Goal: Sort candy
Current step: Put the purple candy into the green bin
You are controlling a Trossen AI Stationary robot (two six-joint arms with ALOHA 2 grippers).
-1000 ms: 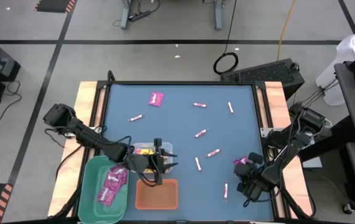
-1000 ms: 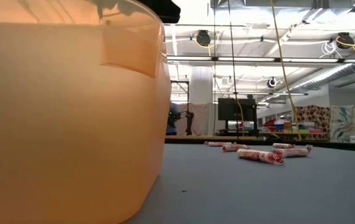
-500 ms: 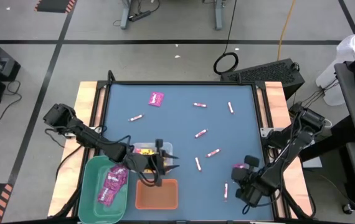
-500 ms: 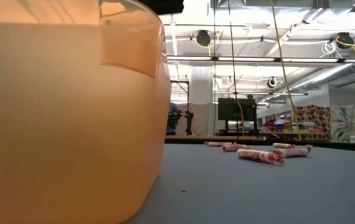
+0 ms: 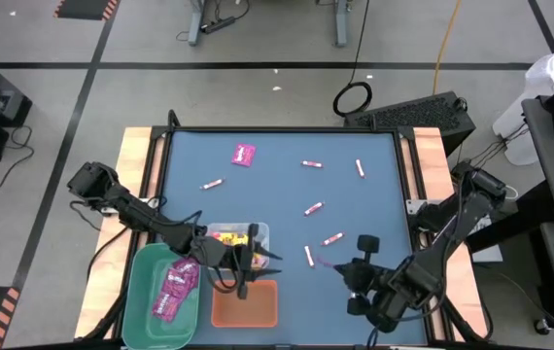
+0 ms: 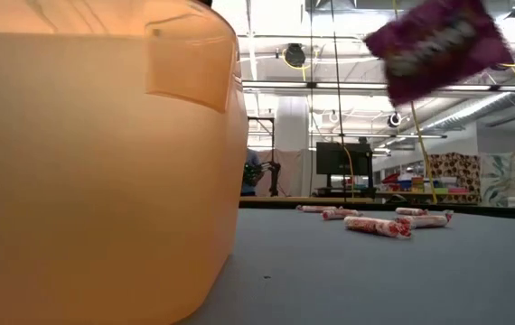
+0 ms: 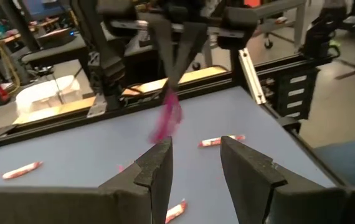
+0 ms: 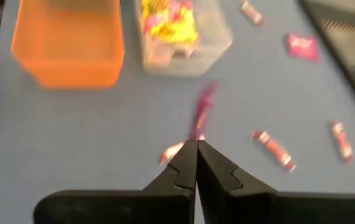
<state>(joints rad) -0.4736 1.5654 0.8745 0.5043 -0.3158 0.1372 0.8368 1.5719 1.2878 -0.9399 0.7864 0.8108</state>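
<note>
My right gripper (image 5: 340, 268) is shut on a magenta packet (image 5: 323, 262) above the table's near middle; in the low view the packet (image 6: 438, 43) hangs high in the air. My left gripper (image 5: 256, 258) is open and hovers between the clear bin (image 5: 221, 236) of yellow packets and the orange bin (image 5: 245, 303), touching nothing. Another magenta packet (image 5: 244, 154) lies flat near the far edge. Several pink-and-white sticks (image 5: 313, 208) lie scattered on the blue table top. The green bin (image 5: 144, 282) holds magenta packets (image 5: 175, 287). My right gripper pinches the magenta packet by one edge (image 8: 199, 130) between its two fingertips (image 8: 187, 155). The fingers slant down toward the table's left. The packet juts out past the fingertips, edge-on in the right wrist view, and is lifted clear of the table.
The three bins stand together at the table's near left. Sticks (image 8: 272, 149) lie under and to the right of the carried packet. The left arm reaches in from the left edge over the green bin. Wooden rails (image 5: 431, 156) border the table's left and right sides.
My right gripper has moved from the table's near right corner toward the left, carrying the magenta packet, which is lifted clear and has come into the low view. My left gripper has stayed over the bins.
</note>
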